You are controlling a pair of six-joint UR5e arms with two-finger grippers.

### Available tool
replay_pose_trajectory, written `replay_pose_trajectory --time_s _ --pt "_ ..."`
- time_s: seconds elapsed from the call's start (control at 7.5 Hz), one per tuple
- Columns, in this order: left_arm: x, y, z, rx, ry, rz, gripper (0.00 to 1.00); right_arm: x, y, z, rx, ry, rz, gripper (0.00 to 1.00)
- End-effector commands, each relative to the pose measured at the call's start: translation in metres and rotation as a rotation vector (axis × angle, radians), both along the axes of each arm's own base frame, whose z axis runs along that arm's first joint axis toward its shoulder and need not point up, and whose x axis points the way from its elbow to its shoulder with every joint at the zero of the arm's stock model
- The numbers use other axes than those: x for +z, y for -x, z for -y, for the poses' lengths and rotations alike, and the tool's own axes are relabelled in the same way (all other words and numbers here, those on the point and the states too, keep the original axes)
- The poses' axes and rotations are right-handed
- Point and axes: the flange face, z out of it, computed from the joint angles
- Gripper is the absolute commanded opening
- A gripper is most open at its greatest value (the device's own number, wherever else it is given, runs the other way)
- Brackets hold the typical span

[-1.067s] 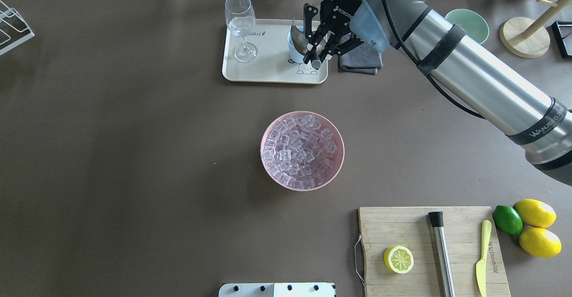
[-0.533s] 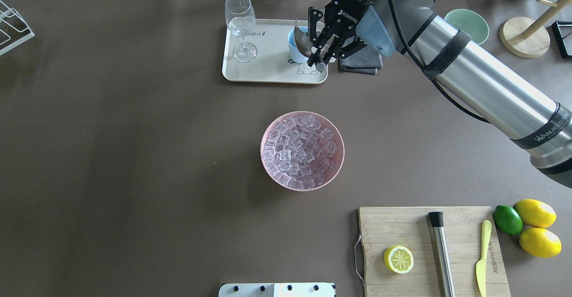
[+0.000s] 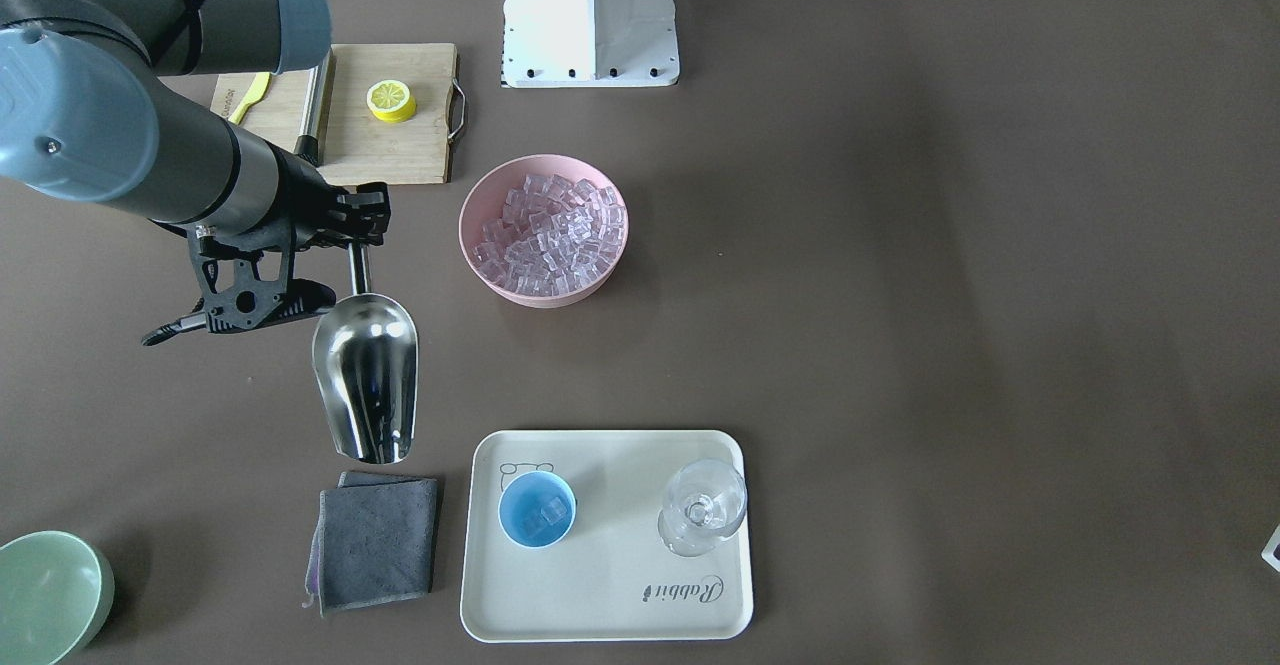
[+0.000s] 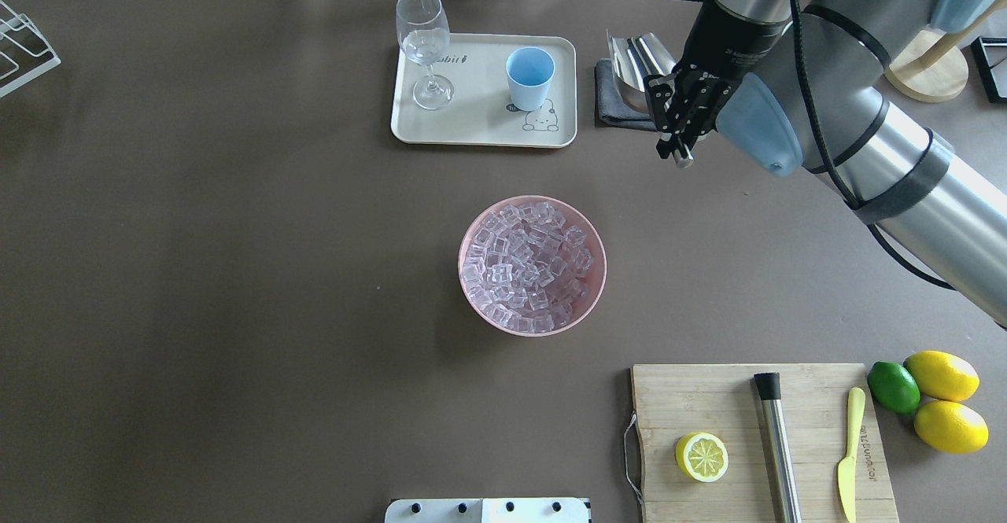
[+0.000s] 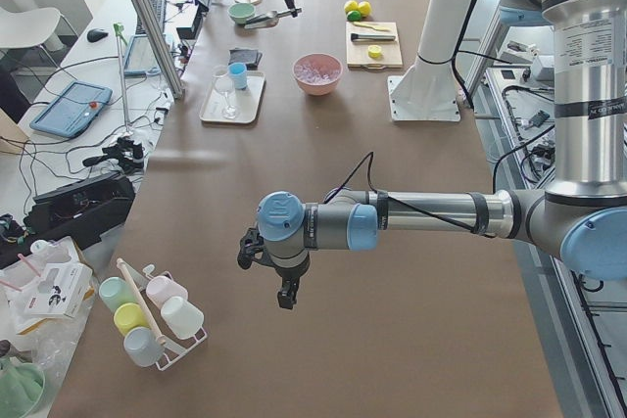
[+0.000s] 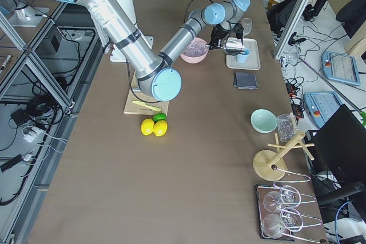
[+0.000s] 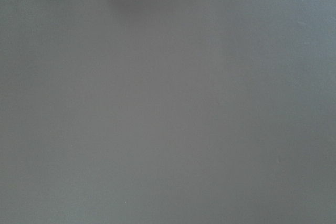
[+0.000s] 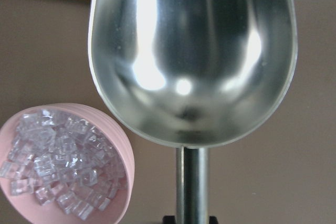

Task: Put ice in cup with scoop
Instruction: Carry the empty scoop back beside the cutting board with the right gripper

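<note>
My right gripper (image 4: pixel 678 134) is shut on the thin rod handle of the steel scoop (image 4: pixel 641 59), held in the air just right of the tray, above the grey cloth. In the right wrist view the trough of the scoop (image 8: pixel 191 51) is empty. The light-blue cup (image 3: pixel 537 510) stands on the tray with a few ice cubes (image 3: pixel 546 516) inside. More ice (image 4: pixel 531 267) fills the pink bowl (image 4: pixel 472 232) at the table's middle. My left gripper (image 5: pixel 284 291) hangs over bare table far to the left. I cannot tell whether it is open or shut.
The cream tray (image 4: pixel 472 126) also carries a stemmed glass (image 4: pixel 425 43). A grey cloth (image 3: pixel 375 540) lies beside it, with a green bowl (image 3: pixel 45 595) beyond. A cutting board (image 4: pixel 669 397) holds a lemon half, a steel cylinder and a yellow knife, with lemons and a lime (image 4: pixel 893 387) next to it.
The right gripper has carried the scoop from over the cup to the right, clear of the tray, and turned it level. The cup now stands uncovered.
</note>
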Motion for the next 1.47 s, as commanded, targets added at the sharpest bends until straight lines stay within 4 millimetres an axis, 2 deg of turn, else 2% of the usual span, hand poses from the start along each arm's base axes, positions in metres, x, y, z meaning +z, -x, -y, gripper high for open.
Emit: replay_pose_trajectory --time_s 0.0,0.13,0.27,0.4,0.67,0.8,0.93,1.33 --pt "0.0 0.0 0.0 0.0 0.0 0.001 0.99 0.091 -0.051 -0.059 -0.024 -0.1 -0.113 0.0" --pt "0.0 0.0 0.0 0.0 0.0 0.001 0.99 0.113 -0.077 -0.058 0.008 -0.072 -0.126 0.0" --pt "0.0 0.0 0.0 0.0 0.0 0.001 0.99 0.129 -0.087 -0.061 0.017 -0.055 -0.144 0.0" --pt "0.0 0.0 0.0 0.0 0.0 0.001 0.99 0.151 -0.093 -0.067 0.013 -0.045 -0.175 0.0" --pt "0.0 0.0 0.0 0.0 0.0 0.001 0.99 0.178 -0.098 -0.073 0.034 -0.051 -0.207 0.0" --pt "0.0 0.0 0.0 0.0 0.0 0.0 0.99 0.189 -0.096 -0.079 0.098 -0.026 -0.196 0.0" --pt "0.0 0.0 0.0 0.0 0.0 0.0 0.99 0.194 -0.084 -0.084 0.143 -0.011 -0.179 0.0" --pt "0.001 0.0 -0.001 0.0 0.003 0.0 0.99 0.189 -0.029 -0.109 0.165 0.056 -0.168 0.0"
